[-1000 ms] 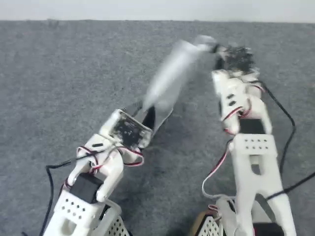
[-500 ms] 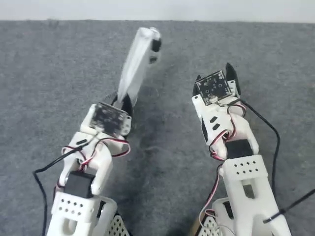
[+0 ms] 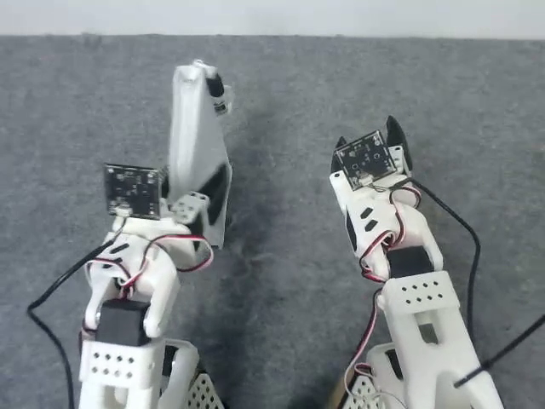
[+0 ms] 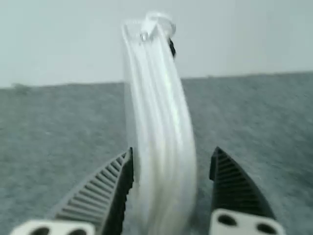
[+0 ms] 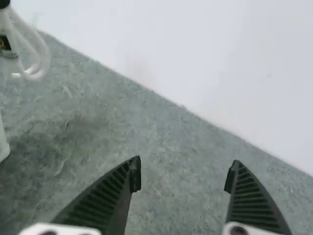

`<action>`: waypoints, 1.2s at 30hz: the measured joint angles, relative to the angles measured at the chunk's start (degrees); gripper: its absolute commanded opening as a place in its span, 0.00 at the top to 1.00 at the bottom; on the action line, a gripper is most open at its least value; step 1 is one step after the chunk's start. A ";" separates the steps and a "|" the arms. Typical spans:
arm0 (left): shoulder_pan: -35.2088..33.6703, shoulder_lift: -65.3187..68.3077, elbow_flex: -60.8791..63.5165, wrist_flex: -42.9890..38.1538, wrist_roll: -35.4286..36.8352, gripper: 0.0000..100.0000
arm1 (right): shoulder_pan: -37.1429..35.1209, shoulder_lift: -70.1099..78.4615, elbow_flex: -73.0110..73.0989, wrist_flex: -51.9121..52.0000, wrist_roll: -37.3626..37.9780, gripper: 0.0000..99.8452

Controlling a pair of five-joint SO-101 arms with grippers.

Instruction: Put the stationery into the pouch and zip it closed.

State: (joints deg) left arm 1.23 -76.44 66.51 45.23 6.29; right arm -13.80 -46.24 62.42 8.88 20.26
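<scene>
Your left gripper (image 4: 173, 152) is opening to let go of the pouch (image 3: 194, 128), still up on end in the upper left of the high view, your right gripper (image 5: 187, 161) is open with nothing in it, and the job looks nearly done, but I cannot tell if the zip (image 4: 157, 23) is shut.

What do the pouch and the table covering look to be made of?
Pouch: soft, translucent whitish plastic, probably vinyl, with a slight sheen. Light streaks run along its folds, and it curves above the left gripper that is letting go of it. Table covering: grey, matte felt or short-pile carpet, judging by its fuzzy, mottled fibre texture.
</scene>
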 measured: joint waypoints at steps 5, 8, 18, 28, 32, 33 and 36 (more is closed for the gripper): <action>5.80 0.00 -0.26 3.60 0.18 0.74 | 0.97 0.00 0.44 -1.05 0.00 0.74; 8.79 0.00 -0.44 4.57 0.35 0.74 | 2.46 0.00 0.44 -1.14 -1.05 0.74; 16.44 0.00 -4.04 7.38 7.74 0.75 | 8.35 0.00 0.44 -3.08 -10.20 0.74; 16.62 -12.22 -3.60 7.38 9.85 0.74 | 8.53 0.00 0.44 -3.08 -10.73 0.74; 16.62 -21.80 0.70 7.38 9.85 0.74 | 8.53 0.00 0.44 -3.08 -10.73 0.74; 16.62 -24.26 1.41 7.38 9.85 0.74 | 8.53 0.00 0.44 -3.08 -10.73 0.74; 16.53 -26.73 1.93 7.38 9.85 0.74 | 8.53 0.00 0.44 -3.08 -10.73 0.74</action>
State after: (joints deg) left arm 17.76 -103.16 68.44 52.62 16.13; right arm -5.27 -46.24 62.86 5.80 9.54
